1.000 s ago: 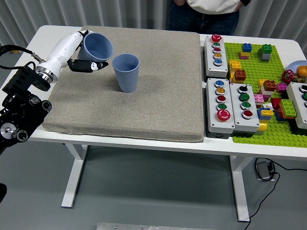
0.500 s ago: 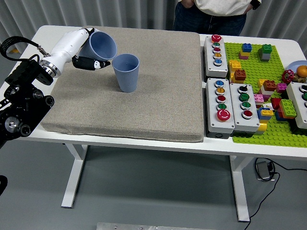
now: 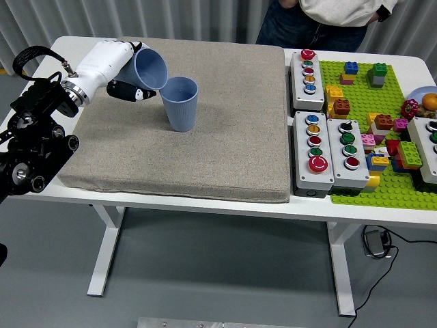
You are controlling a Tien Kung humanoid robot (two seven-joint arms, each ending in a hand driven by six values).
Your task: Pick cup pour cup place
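Two blue ribbed cups on grey mat covering left part of tabletop. Left robot hand gripping tilted cup near mat's far-left corner, mouth turned right and down, rim just at upright cup; contact between rims unclear. Upright cup stands on mat, left of centre. Button boxes and green brick baseplate along tabletop's right side. Person at far edge.
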